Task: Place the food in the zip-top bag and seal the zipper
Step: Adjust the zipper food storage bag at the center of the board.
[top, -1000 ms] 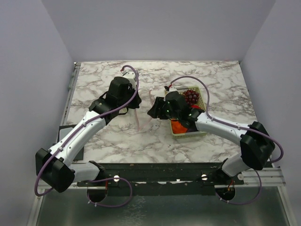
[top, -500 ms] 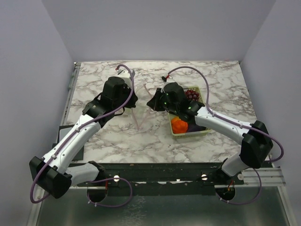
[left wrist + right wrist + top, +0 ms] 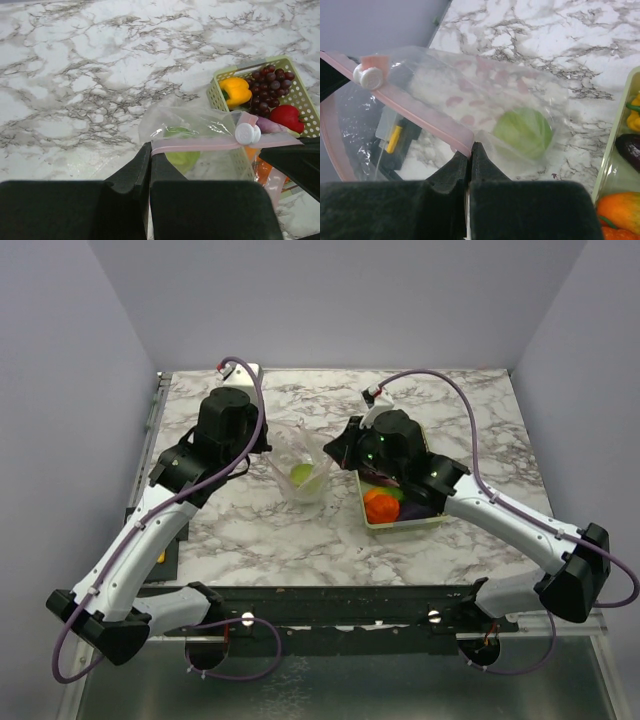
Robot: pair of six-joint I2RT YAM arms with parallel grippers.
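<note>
overhead, the zip-top bag (image 3: 305, 480) is held up, mouth upward, between the two arms above the table (image 3: 250, 530), with one green piece of food (image 3: 300, 475) inside. the left gripper (image 3: 272, 458) and right gripper (image 3: 338, 455) meet it on either side of the mouth. the other pieces sit in the basket (image 3: 398, 523) just right of the bag.

from the left wrist, the jaws are pressed together on the zipper (image 3: 200, 145), pinching its near end. the pink strip runs taut across to a white slider (image 3: 247, 133). a yellow pepper (image 3: 235, 91), grapes (image 3: 269, 86) and a red pepper (image 3: 287, 115) lie in the basket beyond.

from the right wrist, that gripper's jaws are clamped on the pink strip too, the clear film sagging below.

the bag looks very light, thin, slick and floppy. i judge the film would slip or crumple if grabbed. the stiffer strip is the sound place to hold, near its ends, so the mouth can be spread.
</note>
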